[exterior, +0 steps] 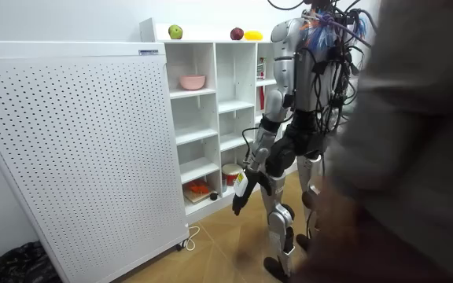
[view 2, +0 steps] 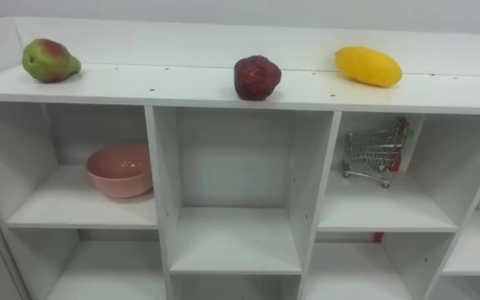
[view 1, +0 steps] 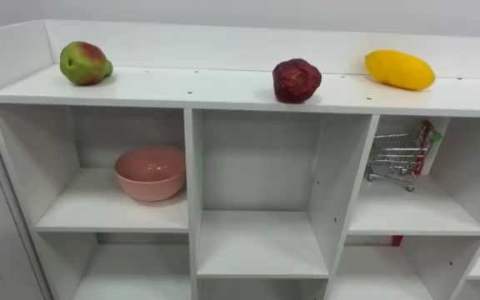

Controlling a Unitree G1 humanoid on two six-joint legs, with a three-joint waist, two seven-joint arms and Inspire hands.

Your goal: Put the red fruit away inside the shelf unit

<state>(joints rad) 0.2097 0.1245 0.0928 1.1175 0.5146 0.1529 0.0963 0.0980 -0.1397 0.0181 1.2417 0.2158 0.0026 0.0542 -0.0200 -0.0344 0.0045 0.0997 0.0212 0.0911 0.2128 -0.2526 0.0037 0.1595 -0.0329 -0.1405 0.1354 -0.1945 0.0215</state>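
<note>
Three fruits lie on the top board [view 1: 207, 87] of a white closet of open compartments. A green and red fruit [view 1: 84, 63] is at the left end. A dark red fruit [view 1: 297, 81] sits near the middle, close to the front edge. A yellow mango [view 1: 399, 69] lies to its right, further back. In the room view I stand right in front of the closet [exterior: 211, 118], and my left hand [exterior: 242, 189] hangs low by my thigh, fingers relaxed and holding nothing.
A pink bowl [view 1: 150, 173] sits in the upper left compartment and a small toy shopping cart [view 1: 397, 158] in the upper right one. The middle compartment [view 1: 261, 242] holds nothing. A white perforated panel [exterior: 69, 157] stands left of the closet. A blurred dark shape [exterior: 415, 157] covers the room view's right.
</note>
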